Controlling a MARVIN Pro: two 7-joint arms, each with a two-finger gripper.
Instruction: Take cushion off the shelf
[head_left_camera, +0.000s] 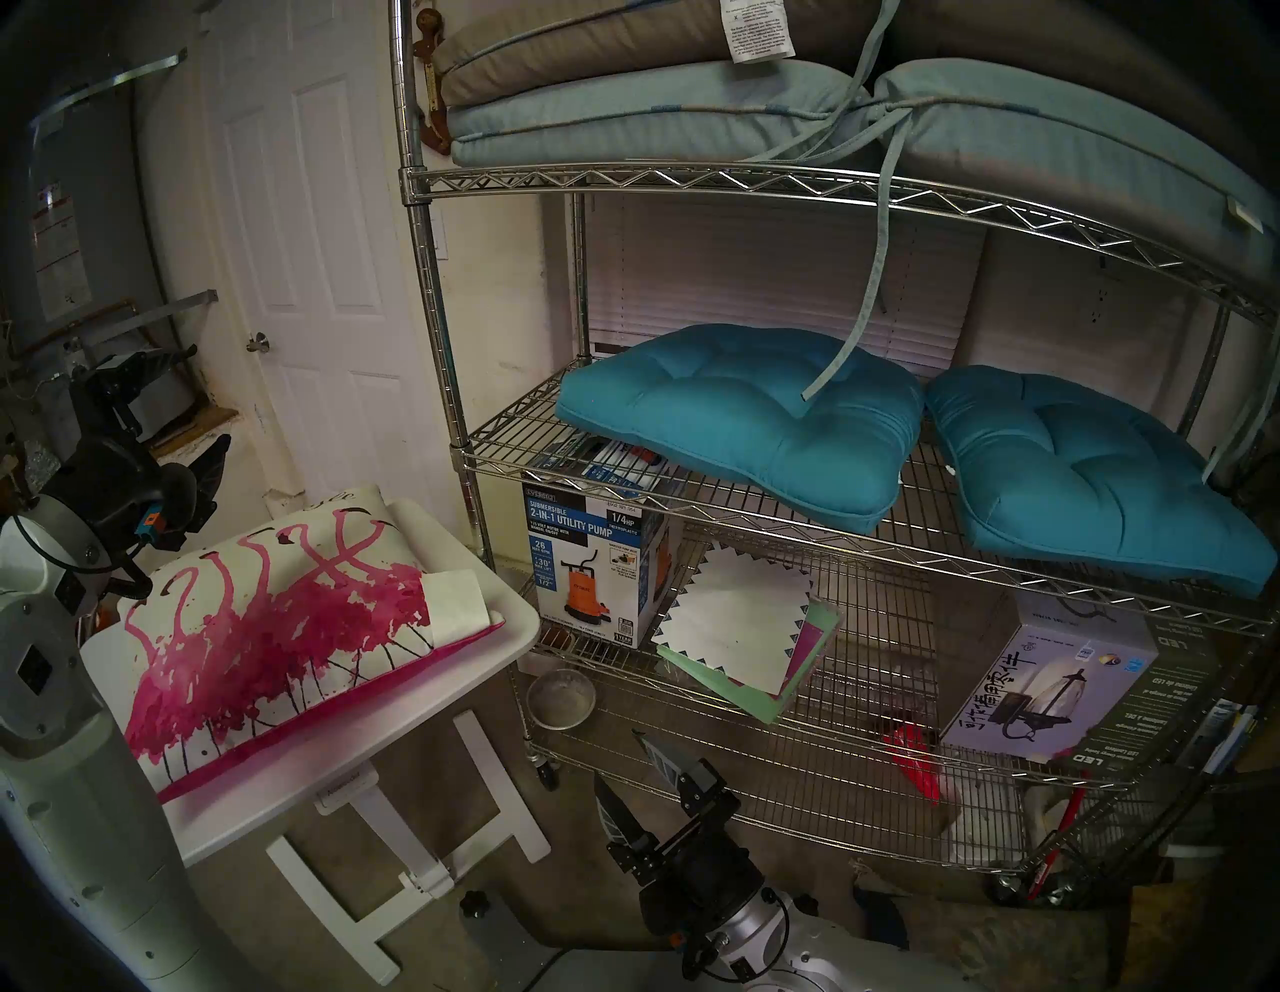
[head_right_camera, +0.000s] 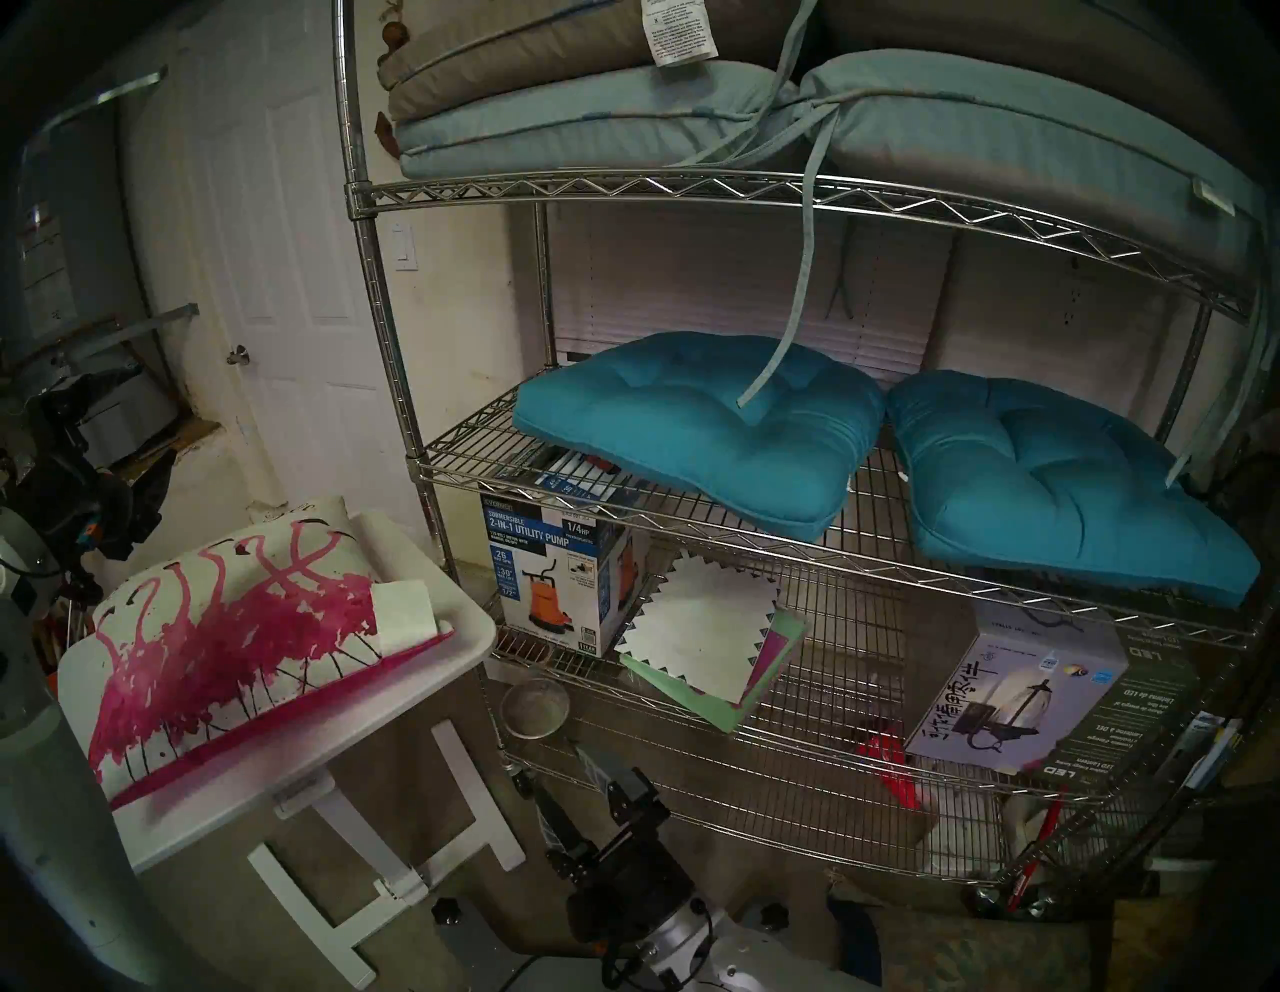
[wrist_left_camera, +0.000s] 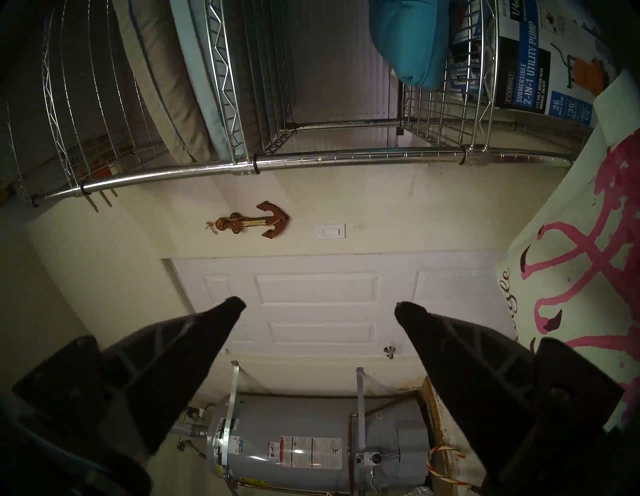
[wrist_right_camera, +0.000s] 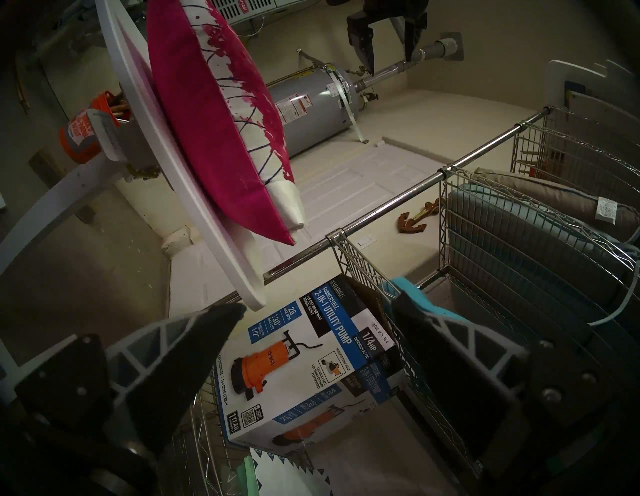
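The right gripper (head_left_camera: 641, 772) sits low in front of the shelf (head_left_camera: 762, 183), its jaws spread wide with nothing between them. Just ahead of those jaws in the right wrist view stands the utility pump box (wrist_right_camera: 304, 360) on a lower tier, with a zigzag-edged white paper (head_left_camera: 734, 616) lying on coloured sheets beside it. A steel bowl (head_left_camera: 561, 698) rests on the bottom tier near the rack's caster, a little beyond the jaw tips in the head view.

Off to one side of the right jaws and above them, the white surface (head_left_camera: 512, 623) carries the cushion (head_left_camera: 277, 623): it lies flat with its white, magenta-splattered front up, the magenta back showing along the near edge and its long white label (head_left_camera: 460, 603) folded over a corner (so it is off the rack already).

The left gripper (wrist_left_camera: 320, 308) hangs past the cushion's far edge, jaws wide apart and empty, clear of the fabric; between them the left wrist view shows only the white panelled door (wrist_left_camera: 318, 294), with the water heater (wrist_left_camera: 311, 450) farther off and an anchor-shaped wall ornament (wrist_left_camera: 252, 221) beside the rack's post.

Farther back, two teal tufted seat cushions (head_left_camera: 748, 422) fill the middle tier, a loose tie (head_left_camera: 859, 305) dangling onto the nearer one from the pale blue-grey pads (head_left_camera: 623, 118) stacked above. A boxed LED lantern (head_left_camera: 1053, 686) lies on the lower tier, well away from either pair of jaws.
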